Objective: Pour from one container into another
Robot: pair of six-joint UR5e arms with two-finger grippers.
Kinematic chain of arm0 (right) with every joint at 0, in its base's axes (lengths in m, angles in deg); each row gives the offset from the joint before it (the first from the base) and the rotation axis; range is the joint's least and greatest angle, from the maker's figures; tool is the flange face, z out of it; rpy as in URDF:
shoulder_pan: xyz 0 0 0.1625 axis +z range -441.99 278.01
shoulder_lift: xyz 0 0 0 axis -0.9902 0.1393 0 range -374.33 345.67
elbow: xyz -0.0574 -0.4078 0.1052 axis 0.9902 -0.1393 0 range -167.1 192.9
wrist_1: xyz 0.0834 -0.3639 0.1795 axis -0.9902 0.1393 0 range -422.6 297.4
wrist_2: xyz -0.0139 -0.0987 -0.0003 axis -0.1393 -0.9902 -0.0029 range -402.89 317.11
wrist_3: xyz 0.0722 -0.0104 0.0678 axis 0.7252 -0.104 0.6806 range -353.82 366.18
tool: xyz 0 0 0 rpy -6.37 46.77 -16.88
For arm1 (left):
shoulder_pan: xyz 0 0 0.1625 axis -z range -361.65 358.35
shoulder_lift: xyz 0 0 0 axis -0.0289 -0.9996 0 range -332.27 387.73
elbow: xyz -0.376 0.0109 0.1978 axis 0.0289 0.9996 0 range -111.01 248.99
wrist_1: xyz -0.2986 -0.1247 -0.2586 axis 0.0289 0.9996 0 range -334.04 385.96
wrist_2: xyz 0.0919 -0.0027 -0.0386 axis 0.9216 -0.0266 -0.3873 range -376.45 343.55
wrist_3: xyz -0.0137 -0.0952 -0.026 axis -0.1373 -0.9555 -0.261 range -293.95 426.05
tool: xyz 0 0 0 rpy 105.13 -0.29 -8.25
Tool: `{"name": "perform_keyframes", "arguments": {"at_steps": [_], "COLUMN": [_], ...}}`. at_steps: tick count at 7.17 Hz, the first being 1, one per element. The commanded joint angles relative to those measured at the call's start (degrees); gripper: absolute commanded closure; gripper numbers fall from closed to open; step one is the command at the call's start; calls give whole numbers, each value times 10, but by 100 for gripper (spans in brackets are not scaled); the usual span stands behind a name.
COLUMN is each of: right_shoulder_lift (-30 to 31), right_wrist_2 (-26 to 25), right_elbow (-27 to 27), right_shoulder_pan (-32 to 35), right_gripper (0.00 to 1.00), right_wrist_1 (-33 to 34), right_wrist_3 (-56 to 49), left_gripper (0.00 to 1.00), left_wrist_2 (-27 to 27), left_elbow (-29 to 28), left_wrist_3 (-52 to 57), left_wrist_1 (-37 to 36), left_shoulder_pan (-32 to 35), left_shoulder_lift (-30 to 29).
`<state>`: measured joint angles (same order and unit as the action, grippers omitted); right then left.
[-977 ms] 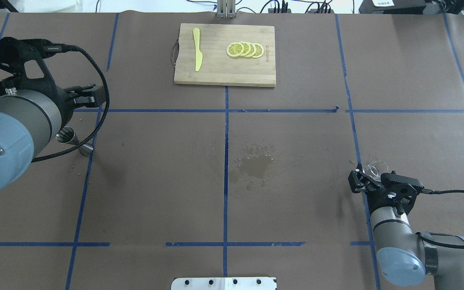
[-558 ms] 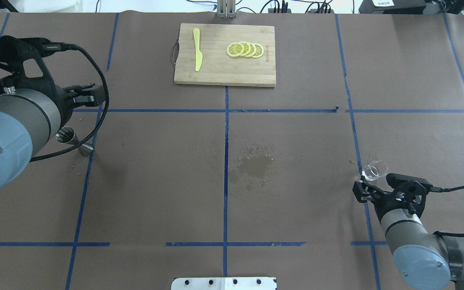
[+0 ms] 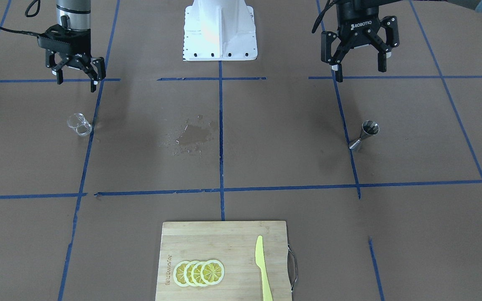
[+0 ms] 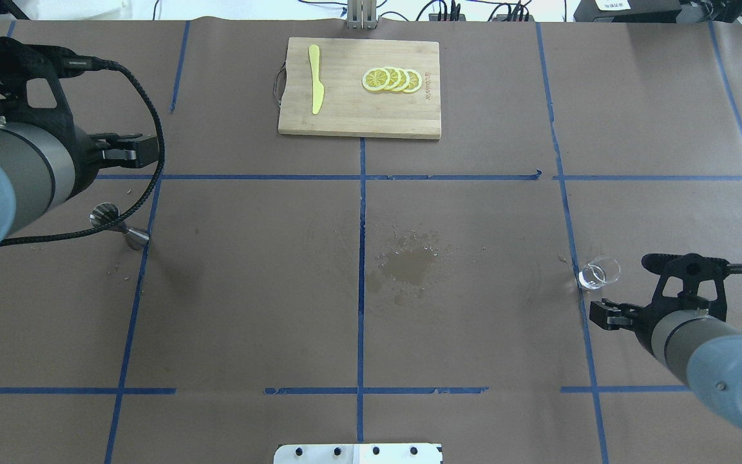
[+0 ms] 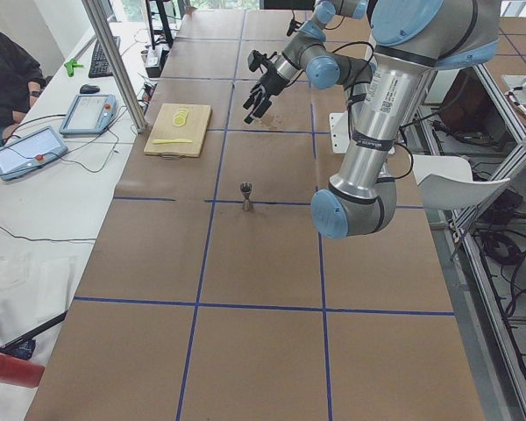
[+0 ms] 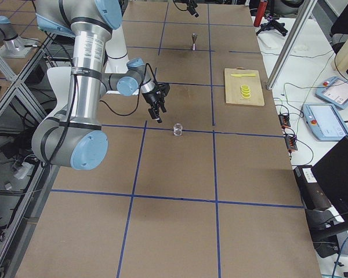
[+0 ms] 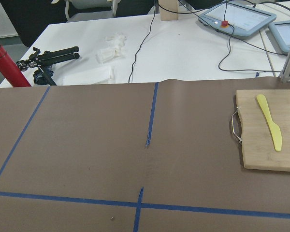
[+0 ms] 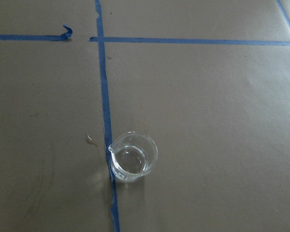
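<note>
Centrally, shows a wet stain [image 3: 191, 136] on the brown-paper-covered table [image 3: 274, 138], used below as the landmark.

Well off to the robot's right of the stain: a small clear glass beaker [image 3: 78, 124], upright, pour spout visible, resting on a blue tape line [image 3: 85, 154]. Contents too faint to tell.

Nearer the robot than the beaker, on that same side of the stain: the right gripper [image 3: 77, 79], raised above the table, fingers spread, holding nothing, clear of the glass.

Well off to the robot's left of the stain: a steel double-ended jigger [image 3: 364, 134], upright, just beside another tape line.

About as far from the robot as the jigger, on that side of the stain: the left gripper [image 3: 360, 69], lifted high, fingers splayed wide, empty.

Beyond the stain, away from the robot: a bamboo cutting board [image 3: 232, 246] with a metal handle, carrying four overlapping lemon slices [image 3: 199, 272] and a yellow plastic knife [image 3: 262, 267], slices and knife apart.
</note>
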<state>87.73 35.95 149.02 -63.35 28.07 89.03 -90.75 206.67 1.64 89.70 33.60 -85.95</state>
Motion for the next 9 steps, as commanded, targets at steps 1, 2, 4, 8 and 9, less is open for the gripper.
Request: {"name": "perform_keyframes", "arguments": {"at_steps": [1, 2, 4, 8, 9], "right_shoulder_lift": [-22, -24, -61, -115, -114], "right_wrist_2": [164, 223, 306, 420, 456], "right_elbow": [11, 9, -9, -99, -127], "right_shoulder_pan": [152, 216, 327, 555, 595], "right_gripper": [0, 0, 0, 0, 0], "right_wrist_1": [7, 19, 71, 160, 160], "right_wrist_3": [-148, -229, -394, -698, -765], "left_gripper": [0, 0, 0, 0, 0], "left_wrist_2": [-75, -113, -166, -384, -432], "left_elbow": [-3, -11, -35, -198, -247], "left_wrist_3": [131, 192, 334, 597, 672], "left_wrist_1": [4, 5, 19, 119, 123], "left_shoulder_pan": [64, 94, 168, 391, 442], "left_shoulder_lift": [0, 0, 1, 7, 8]}}
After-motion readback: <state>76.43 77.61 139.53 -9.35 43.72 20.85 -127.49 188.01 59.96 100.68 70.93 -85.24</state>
